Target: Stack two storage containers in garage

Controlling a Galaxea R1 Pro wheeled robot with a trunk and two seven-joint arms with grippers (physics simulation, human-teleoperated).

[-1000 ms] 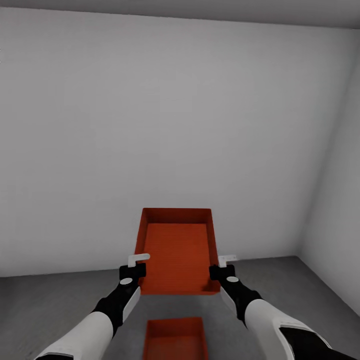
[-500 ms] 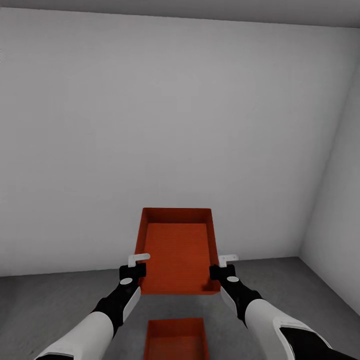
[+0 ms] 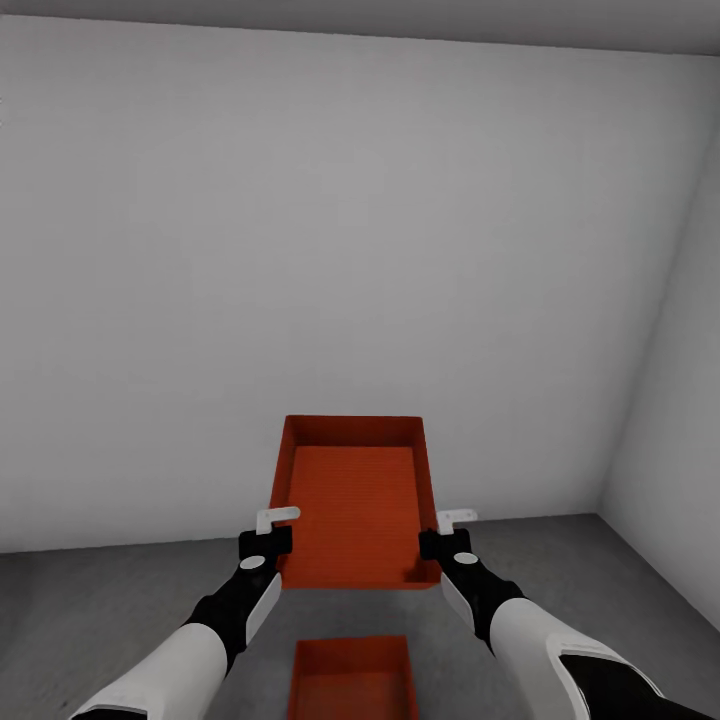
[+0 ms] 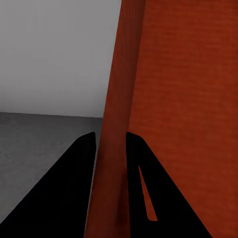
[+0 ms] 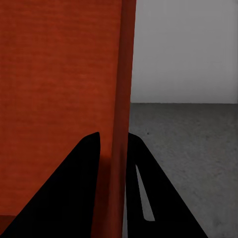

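One orange-red container (image 3: 354, 497) hangs in the air between the two arms, open top up, in front of a plain white wall (image 3: 350, 250) of the garage. The left gripper (image 3: 277, 527) pinches its left wall and the right gripper (image 3: 445, 530) its right wall, both near the edge closest to the robot. The wrist views show each pair of dark fingers (image 4: 74, 183) (image 5: 79, 183) closed tight on a thin wall, one finger inside and one outside. The head view alone shows the second container (image 3: 352, 677), resting on the dark grey floor (image 3: 100, 600) directly below the held one, well apart from it.
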